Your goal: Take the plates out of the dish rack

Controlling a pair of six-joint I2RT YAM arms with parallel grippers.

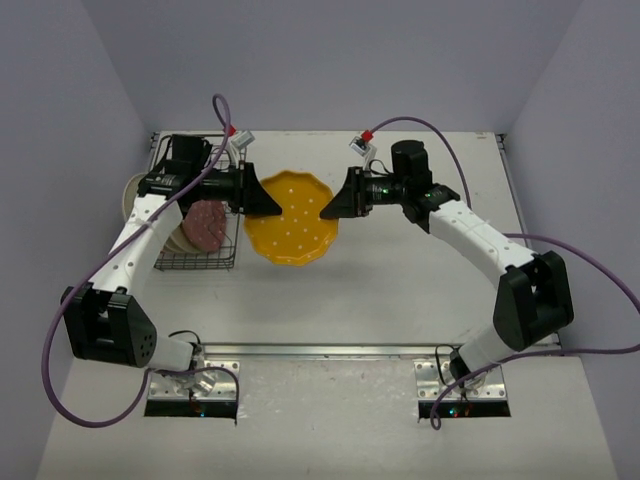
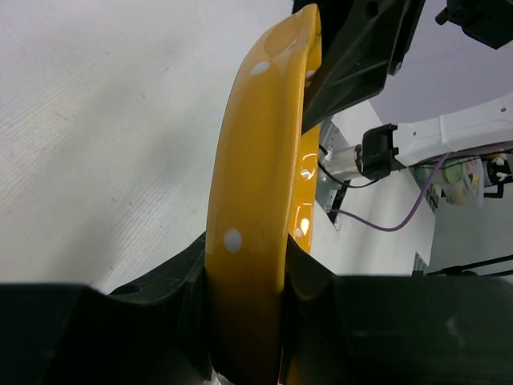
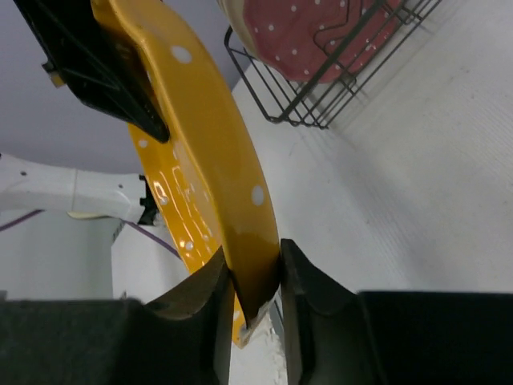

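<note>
A scalloped yellow-orange plate (image 1: 291, 222) with white dots hangs above the table between both arms. My left gripper (image 1: 258, 200) is shut on its left rim; in the left wrist view the yellow plate (image 2: 255, 200) runs edge-on between the jaws of that gripper (image 2: 247, 269). My right gripper (image 1: 333, 205) is shut on the opposite rim, and the right wrist view shows the plate (image 3: 210, 160) pinched by it (image 3: 255, 282). The dark wire dish rack (image 1: 196, 258) stands at the left, holding a dark pink dotted plate (image 1: 204, 226) and cream plates (image 1: 167, 238) upright.
A cream plate edge (image 1: 131, 190) pokes out past the rack's left side. Purple cables (image 1: 470, 135) loop over both arms. Grey walls close in the table on the left, back and right. A metal rail (image 1: 330, 350) runs along the near edge.
</note>
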